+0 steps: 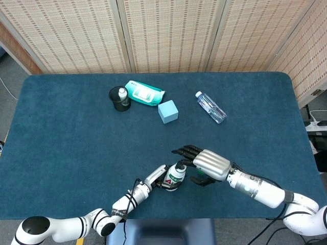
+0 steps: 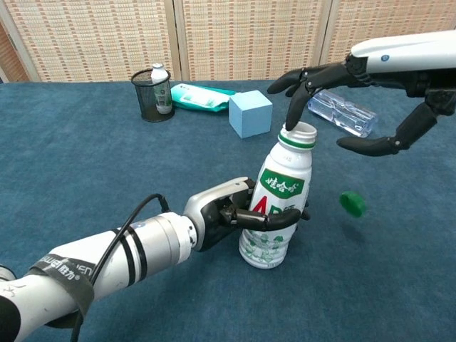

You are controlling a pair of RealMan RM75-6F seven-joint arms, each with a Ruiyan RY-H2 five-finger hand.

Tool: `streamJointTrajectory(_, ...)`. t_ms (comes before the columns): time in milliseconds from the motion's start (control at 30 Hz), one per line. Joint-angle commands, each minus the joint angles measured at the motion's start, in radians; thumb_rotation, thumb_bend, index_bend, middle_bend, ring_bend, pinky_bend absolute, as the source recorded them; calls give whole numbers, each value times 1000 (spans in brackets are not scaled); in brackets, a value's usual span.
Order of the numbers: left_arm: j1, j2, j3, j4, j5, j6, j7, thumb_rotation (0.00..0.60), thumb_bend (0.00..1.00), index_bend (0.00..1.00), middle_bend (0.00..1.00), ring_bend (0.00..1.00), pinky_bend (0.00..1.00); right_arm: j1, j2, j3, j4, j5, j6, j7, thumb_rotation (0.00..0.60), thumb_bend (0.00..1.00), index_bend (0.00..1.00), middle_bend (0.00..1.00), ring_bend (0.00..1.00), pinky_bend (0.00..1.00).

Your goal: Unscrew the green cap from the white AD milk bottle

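Left hand clamped round the waist of the white AD milk bottle, upright near the table's front edge; best kept firm and level, since the neck stands open. Right hand above the neck, fingers spread, holding nothing; wiser to lift clear without knocking the rim. Green cap off, right of the bottle, apparently in mid-fall. Dark blue cloth table. Further back: mesh cup, teal pack, blue cube, clear water bottle; woven screens behind.
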State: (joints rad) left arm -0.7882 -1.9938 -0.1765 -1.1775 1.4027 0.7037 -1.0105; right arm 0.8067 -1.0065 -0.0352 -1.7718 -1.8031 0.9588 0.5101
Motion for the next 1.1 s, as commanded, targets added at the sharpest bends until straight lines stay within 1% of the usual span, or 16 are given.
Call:
streamJointTrajectory(33,1,-1,1,5,3,7,-8,600,840,732,804,391,119,-21,-8,13,14,15,39,-48,600,389,405,22,0,0)
streamJointTrajectory(167,7,-2,0,14,6,28,-9,600,834,732,804,390,114,-63,-36,43,26,74,92,-134,600,351,183,24,0,0)
streamJointTrajectory(233,12,-2,-3,18,7,44,-9,600,830,732,803,389,108,-76,-40,49,24,91,107,-153,600,341,138,25,0,0)
streamJointTrajectory(367,31,-11,-16,36,3,104,13,600,806,732,797,386,98,-104,-27,51,17,111,134,-171,600,328,96,28,0,0)
streamJointTrajectory(533,43,-12,-10,53,18,150,47,600,778,722,773,355,95,-128,-6,43,16,120,148,-172,600,323,79,28,0,0)
streamJointTrajectory(600,44,-10,-8,53,20,154,51,600,782,709,768,342,91,-132,-3,42,16,120,151,-171,600,323,74,28,0,0)
streamJointTrajectory(700,57,0,-9,45,14,176,72,600,816,685,766,330,82,-150,10,33,22,117,165,-162,600,323,63,28,0,0)
streamJointTrajectory(733,64,9,-12,43,18,201,98,600,828,681,768,330,79,-159,19,26,26,118,169,-161,600,323,60,28,0,0)
streamJointTrajectory(767,79,25,-12,41,34,258,176,600,834,680,769,330,77,-175,37,12,32,114,176,-156,600,323,57,28,0,0)
streamJointTrajectory(933,113,62,-14,30,49,379,449,600,854,677,761,330,76,-205,67,-5,48,94,203,-121,600,323,52,27,0,0)
streamJointTrajectory(1000,118,81,-9,35,56,404,556,600,861,671,760,330,75,-213,70,-11,57,88,208,-113,600,323,51,27,0,0)
streamJointTrajectory(1100,121,128,24,47,78,414,767,600,879,668,749,328,59,-224,79,-21,67,79,209,-106,600,323,48,27,0,0)
